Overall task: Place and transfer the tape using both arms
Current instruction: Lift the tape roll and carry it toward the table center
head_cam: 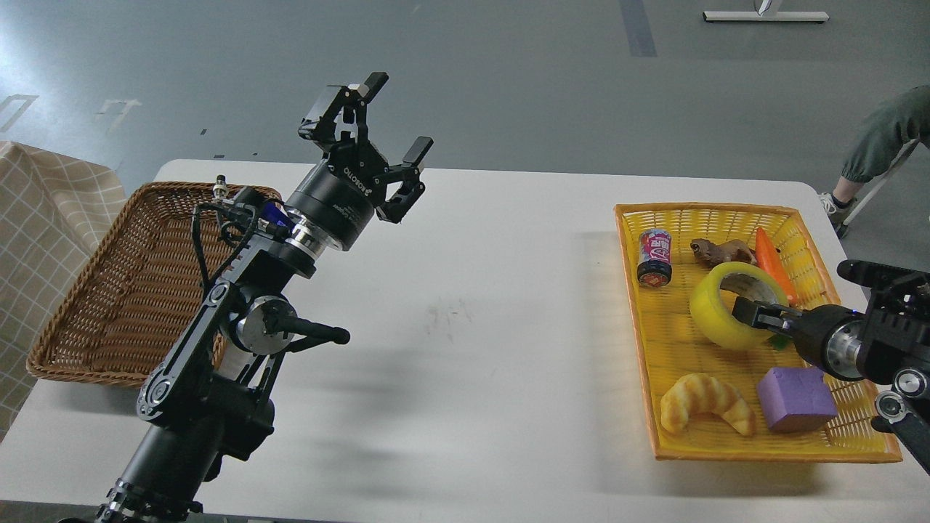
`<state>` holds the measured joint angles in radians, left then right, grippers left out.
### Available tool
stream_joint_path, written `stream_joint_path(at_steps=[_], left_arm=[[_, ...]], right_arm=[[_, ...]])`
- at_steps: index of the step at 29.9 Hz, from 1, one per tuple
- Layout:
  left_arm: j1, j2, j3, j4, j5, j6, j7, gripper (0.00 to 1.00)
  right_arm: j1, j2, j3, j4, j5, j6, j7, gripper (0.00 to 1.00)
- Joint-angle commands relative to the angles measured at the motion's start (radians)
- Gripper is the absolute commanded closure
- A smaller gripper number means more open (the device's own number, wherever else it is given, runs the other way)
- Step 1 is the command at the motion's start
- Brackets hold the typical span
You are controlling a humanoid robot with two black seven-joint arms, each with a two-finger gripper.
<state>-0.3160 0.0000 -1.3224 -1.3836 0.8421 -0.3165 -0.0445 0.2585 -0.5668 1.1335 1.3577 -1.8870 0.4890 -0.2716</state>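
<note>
The tape (716, 319), a wide yellow roll with a pale core, is tilted and raised a little above the floor of the yellow basket (657, 407) at the right. My right gripper (750, 311) comes in from the right edge and is shut on the roll's near wall, with one finger inside the core. My left gripper (389, 120) is open and empty. It is held high above the table's back left, pointing up, far from the tape.
The yellow basket also holds a small can (654, 256), a brown toy animal (716, 250), a carrot (771, 258), a croissant (701, 403) and a purple block (795, 398). A brown wicker basket (116, 290) stands at the left. A person's leg (872, 145) is at the far right.
</note>
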Motion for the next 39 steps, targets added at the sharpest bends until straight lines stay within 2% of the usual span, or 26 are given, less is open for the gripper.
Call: stream_joint_path(at_steps=[1,11,25,29,39], left_arm=[[-0.001,0.000,0.000,0.001,-0.001,0.000,0.000,0.02],[0.000,0.000,-0.005,0.001,-0.001,0.000,0.000,0.02],[-0.009,0.000,-0.009,0.000,-0.001,-0.004,-0.002,0.02],[-0.011,0.000,-0.011,-0.002,-0.001,-0.003,-0.002,0.02],[-0.011,0.009,-0.020,-0.002,-0.001,-0.001,-0.005,0.02]], right_arm=[[0.062,-0.007,0.014,0.014,0.012,0.000,0.000,1.00],[0.323,0.011,-0.014,-0.045,0.031,0.000,0.011,1.00],[0.620,0.165,-0.314,-0.132,0.029,0.000,0.022,1.00],[0.686,0.257,-0.415,-0.187,0.029,0.000,0.031,1.00],[0.737,0.455,-0.520,-0.304,0.020,0.000,0.029,1.00]])
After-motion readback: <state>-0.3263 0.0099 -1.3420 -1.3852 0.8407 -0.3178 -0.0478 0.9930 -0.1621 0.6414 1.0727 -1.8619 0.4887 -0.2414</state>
